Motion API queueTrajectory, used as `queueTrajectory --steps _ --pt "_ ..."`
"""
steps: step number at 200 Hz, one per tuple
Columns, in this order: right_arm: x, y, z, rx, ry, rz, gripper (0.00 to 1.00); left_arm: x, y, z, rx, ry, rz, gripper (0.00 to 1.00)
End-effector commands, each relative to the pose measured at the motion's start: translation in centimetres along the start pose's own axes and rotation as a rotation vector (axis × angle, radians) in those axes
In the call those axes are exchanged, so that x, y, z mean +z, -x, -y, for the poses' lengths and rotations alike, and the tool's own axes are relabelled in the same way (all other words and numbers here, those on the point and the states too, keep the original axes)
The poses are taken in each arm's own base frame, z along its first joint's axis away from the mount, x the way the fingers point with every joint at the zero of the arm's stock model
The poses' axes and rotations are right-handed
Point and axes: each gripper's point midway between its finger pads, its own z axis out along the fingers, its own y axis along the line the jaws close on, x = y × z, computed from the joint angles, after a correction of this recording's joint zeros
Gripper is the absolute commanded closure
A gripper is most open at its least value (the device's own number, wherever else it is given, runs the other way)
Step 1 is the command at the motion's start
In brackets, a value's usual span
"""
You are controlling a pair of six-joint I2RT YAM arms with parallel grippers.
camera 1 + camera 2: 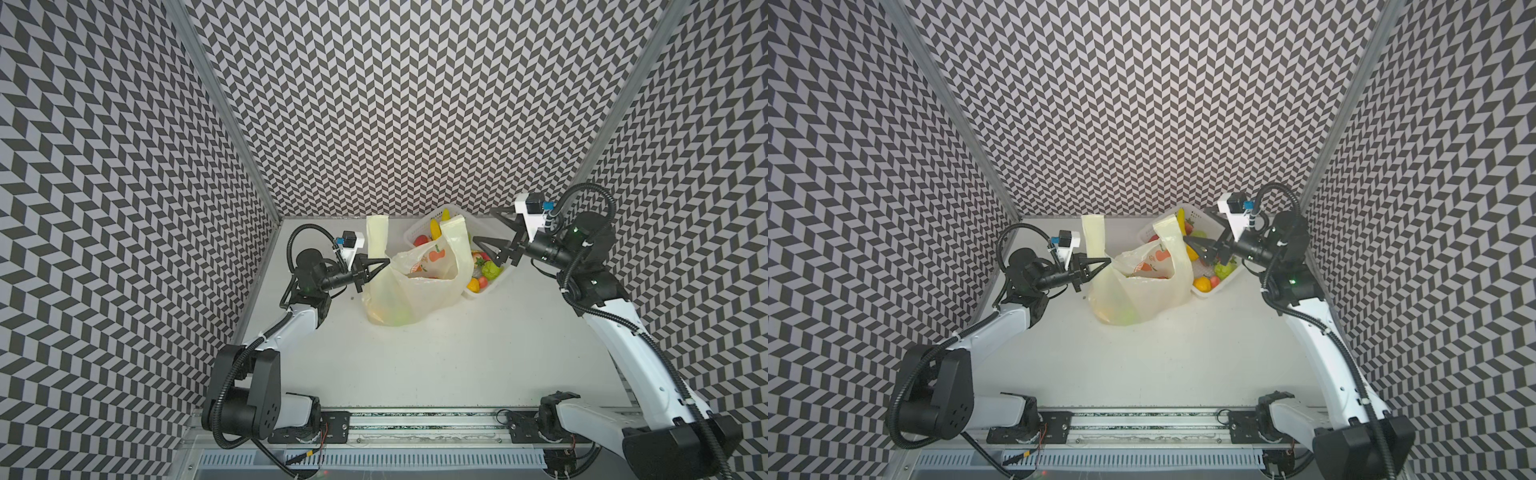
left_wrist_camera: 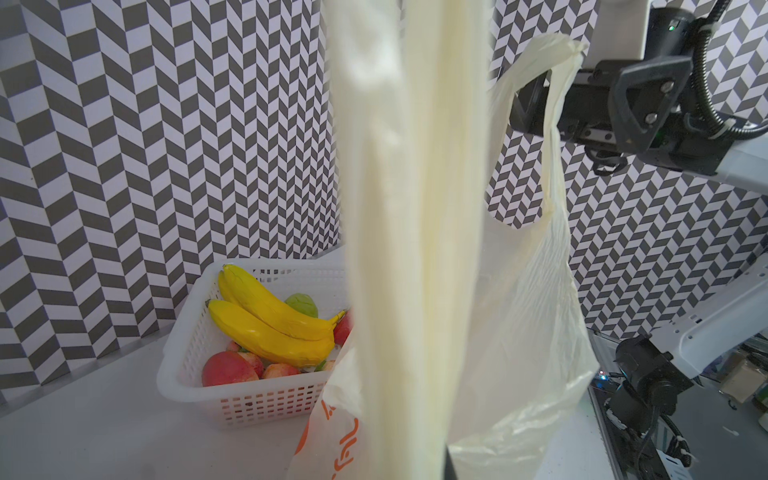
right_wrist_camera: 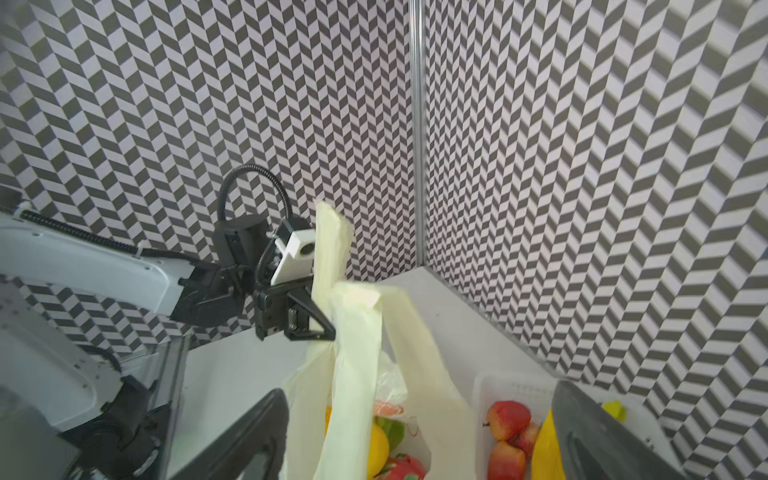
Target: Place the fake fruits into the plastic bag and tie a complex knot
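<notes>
**Filling stage, partly complete.** The plastic bag [image 1: 411, 291] stands open on the worktop [image 1: 415, 374] near the middle of its far edge. Both loops are upright: left handle [image 1: 376, 237] and right handle [image 1: 457, 245]. The left gripper [image 1: 385, 262] is pinched closed on the bag's rim at the foot of the left handle, holding the mouth up. The right gripper [image 1: 483, 225] has its jaws spread wide and carries nothing. It hangs over the white basket [image 2: 266, 405], just beside the right handle, which the right wrist view shows rising between the two fingers; whether they touch cannot be told. Done: several fake fruits [image 1: 1121, 316] lie in the bag and show through the film. Among them are a yellow-orange fruit [image 3: 379, 449] and a pink dragon fruit [image 3: 401, 467]. Left to do: the basket, just beside the bag toward the far right corner of the worktop, holds bananas [image 2: 270, 328], red fruits [image 3: 508, 419], a green pear [image 1: 491, 271] and an orange [image 1: 473, 285]. There is no knot; the handles stand apart and untwisted. Judged progress is under halfway, since the basket's fruits must go into the bag before tying can begin.
</notes>
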Motion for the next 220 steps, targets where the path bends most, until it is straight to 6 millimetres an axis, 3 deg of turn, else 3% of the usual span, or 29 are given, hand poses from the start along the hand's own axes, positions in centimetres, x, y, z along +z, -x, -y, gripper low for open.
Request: queueTrajectory --steps 1,38,85,120,157,193,220 --pt "-0.6 0.6 -1.8 -0.006 0.074 0.059 0.04 0.1 1.7 0.0 0.046 -0.016 0.025 1.0" --pt "1.0 -0.4 -2.0 0.039 0.118 0.042 0.11 0.1 1.8 0.0 0.05 -0.021 0.025 1.0" --pt "2.7 -0.1 -1.7 0.044 0.134 0.041 0.31 0.1 1.9 0.1 0.05 -0.021 0.025 1.0" --pt "3.3 -0.3 -1.6 0.052 0.14 0.041 0.55 0.1 1.9 0.1 0.053 -0.023 0.025 1.0" --pt "3.8 -0.6 -1.0 0.068 0.118 0.024 1.0 0.1 1.9 0.1 0.056 -0.021 0.024 1.0" --pt "3.7 -0.2 -0.9 0.068 0.11 0.038 1.0 -0.2 2.3 0.1 0.061 -0.011 0.033 0.89" --pt "3.9 -0.3 -0.5 0.087 0.098 0.035 1.0 -1.1 2.9 -0.1 0.071 0.037 0.064 0.68"
